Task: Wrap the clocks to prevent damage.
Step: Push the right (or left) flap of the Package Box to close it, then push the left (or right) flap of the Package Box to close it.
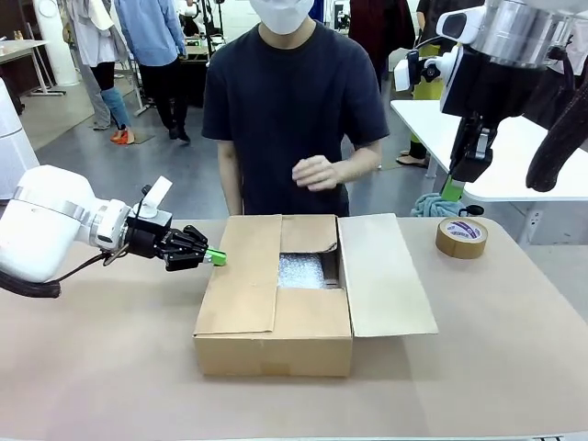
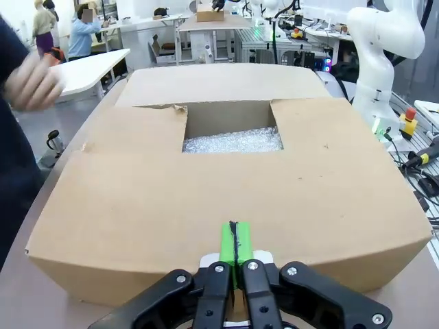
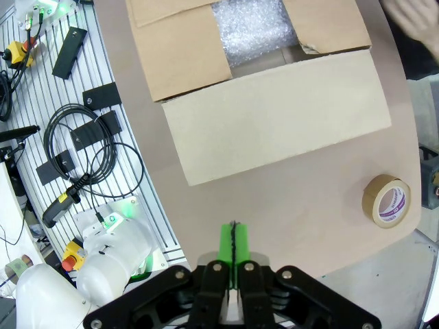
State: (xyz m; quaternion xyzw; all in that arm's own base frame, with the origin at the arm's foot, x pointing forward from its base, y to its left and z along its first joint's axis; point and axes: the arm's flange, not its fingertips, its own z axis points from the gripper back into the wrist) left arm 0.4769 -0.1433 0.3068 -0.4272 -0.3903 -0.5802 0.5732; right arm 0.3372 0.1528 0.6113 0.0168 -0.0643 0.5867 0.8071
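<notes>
A cardboard box (image 1: 276,340) sits mid-table with bubble wrap (image 1: 301,270) showing through the gap between its flaps. No clocks can be seen; whatever lies under the wrap is hidden. My left gripper (image 1: 214,257) is shut and empty, its green tips at the left flap's (image 1: 241,276) outer edge. In the left wrist view the left gripper (image 2: 234,236) lies low over that flap, facing the bubble wrap (image 2: 233,141). My right gripper (image 1: 452,190) hangs shut and empty high above the table's right side. The right wrist view looks down past the right gripper (image 3: 234,240) onto the open right flap (image 3: 274,113).
A roll of brown tape (image 1: 461,237) lies on the table right of the box, also tape (image 3: 386,201). The person stands at the far side with one hand (image 1: 317,172) raised above the box. A white table (image 1: 514,156) stands behind at right.
</notes>
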